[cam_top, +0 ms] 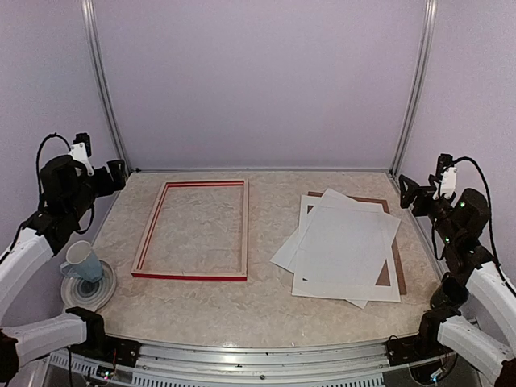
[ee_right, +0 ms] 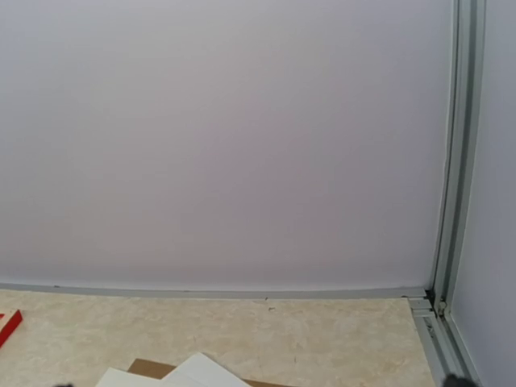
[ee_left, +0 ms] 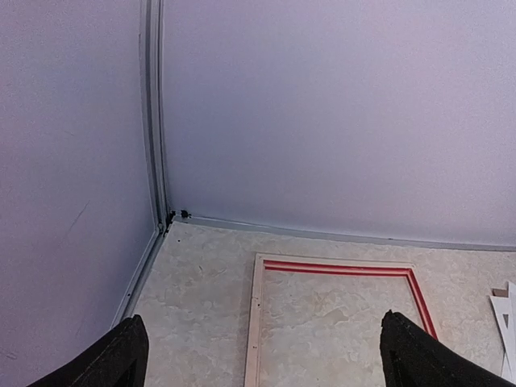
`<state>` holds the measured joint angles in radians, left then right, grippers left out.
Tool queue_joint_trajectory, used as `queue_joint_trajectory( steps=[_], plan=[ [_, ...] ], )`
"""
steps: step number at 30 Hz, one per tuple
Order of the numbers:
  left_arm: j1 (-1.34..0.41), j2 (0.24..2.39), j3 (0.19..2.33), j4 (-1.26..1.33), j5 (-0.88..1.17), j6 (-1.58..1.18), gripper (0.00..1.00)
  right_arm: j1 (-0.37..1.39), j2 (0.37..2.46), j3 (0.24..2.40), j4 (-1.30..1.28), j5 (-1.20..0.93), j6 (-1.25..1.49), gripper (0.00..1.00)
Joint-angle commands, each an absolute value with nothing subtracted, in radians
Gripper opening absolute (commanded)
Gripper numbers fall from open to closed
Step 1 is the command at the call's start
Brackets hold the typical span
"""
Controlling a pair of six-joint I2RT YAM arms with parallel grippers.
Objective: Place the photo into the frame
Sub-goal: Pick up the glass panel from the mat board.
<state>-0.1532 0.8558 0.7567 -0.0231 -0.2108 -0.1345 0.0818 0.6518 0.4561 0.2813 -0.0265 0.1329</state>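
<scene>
I was working in a lab-style robot booth. Plain pale walls [cam_top: 258,81] met aluminium corner posts [cam_top: 102,81] around a marble-patterned table [cam_top: 266,298], the left arm [cam_top: 24,258] and right arm [cam_top: 492,292] bolted at its near rail [cam_top: 258,355].

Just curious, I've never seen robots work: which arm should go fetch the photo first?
The right. The white sheets to pick from lie on its side, near the open right pincer; the frame lies nearer the left pincer.
</scene>
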Motion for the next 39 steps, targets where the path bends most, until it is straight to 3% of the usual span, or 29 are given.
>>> queue_joint_trajectory(
  steps=[1, 4, 11, 17, 21, 27, 39],
  plan=[
    [-0.152, 0.839, 0.734, -0.008, -0.251, -0.183, 0.99, 0.072, 0.643, 0.462, 0.277, -0.029, 0.144, 0.99],
    [-0.136, 0.836, 0.707, 0.024, -0.305, -0.274, 0.99, 0.072, 0.666, 0.476, 0.279, -0.054, 0.166, 0.99],
    [-0.124, 0.855, 0.721, 0.035, -0.213, -0.287, 0.99, 0.072, 0.684, 0.502, 0.253, -0.008, 0.324, 0.99],
    [-0.086, 0.865, 0.72, 0.043, -0.114, -0.398, 0.99, 0.072, 0.683, 0.514, 0.27, -0.306, 0.294, 0.99],
    [-0.093, 0.922, 0.748, 0.022, -0.052, -0.446, 0.99, 0.071, 0.659, 0.508, 0.259, -0.207, 0.377, 0.99],
    [-0.165, 0.982, 0.755, 0.04, -0.077, -0.477, 0.99, 0.072, 0.64, 0.484, 0.297, -0.241, 0.374, 0.99],
    [-0.425, 1.128, 0.804, 0.069, -0.27, -0.443, 0.99, 0.074, 0.887, 0.616, 0.121, -0.325, 0.412, 0.99]
  ],
)
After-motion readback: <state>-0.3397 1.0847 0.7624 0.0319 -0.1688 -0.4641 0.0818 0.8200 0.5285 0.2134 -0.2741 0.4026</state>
